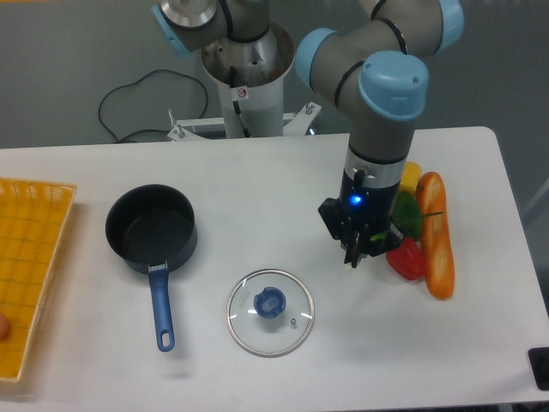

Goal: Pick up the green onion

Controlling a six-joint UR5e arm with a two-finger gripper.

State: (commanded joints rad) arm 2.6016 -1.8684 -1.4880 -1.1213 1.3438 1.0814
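Glass lid [270,312] lies nearest the camera, a dark pot [152,229] to its left. Beyond it the gripper [354,253] is closed on the green onion [351,260], its whitish tip showing just below the fingers, beside a red pepper [407,258] and a bread loaf [436,233].
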